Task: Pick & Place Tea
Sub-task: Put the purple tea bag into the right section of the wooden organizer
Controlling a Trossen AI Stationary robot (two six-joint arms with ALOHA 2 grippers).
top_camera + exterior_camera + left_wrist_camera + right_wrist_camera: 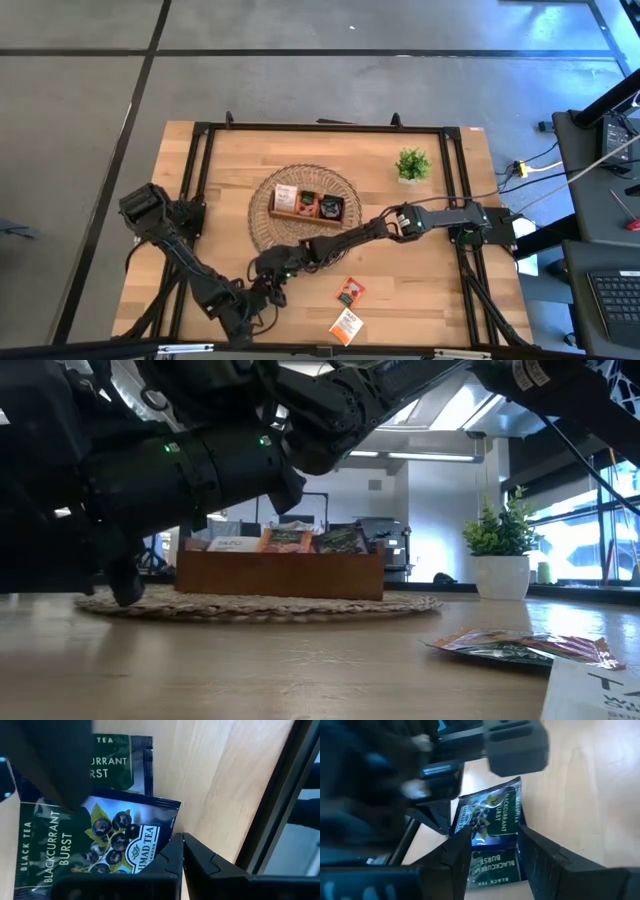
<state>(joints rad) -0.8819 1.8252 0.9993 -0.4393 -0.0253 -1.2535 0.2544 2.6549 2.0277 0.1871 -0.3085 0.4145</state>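
A: High view first. We see both arms meeting at the lower centre-left of the worktop (420, 270), but the claws there are just a dark tangle.

B: Wrist views fix that. We count two dark Blackcurrant Burst sachets (95, 845), overlapping, flat on the wood. The high view hides both under the arms.

A: Left claw (182, 851) is closed, fingertips pressed together, nothing between them. The upper sachet lies just beside its tips.

B: Right claw (495, 845) stands fairly wide, fingers on either side of the sachets (492, 820), hovering over them. We can't tell if they touch.

A: Other counts: two loose sachets in the high view, an orange-and-green one (349, 291) and a white-and-orange one (345, 325), lower centre, well apart from the claws.

B: One wooden tray (307, 206) on one woven mat (262, 222), sachets standing in three compartments; number unreadable. One potted plant (411, 165) at upper right.

A: Low view adds the room behind.
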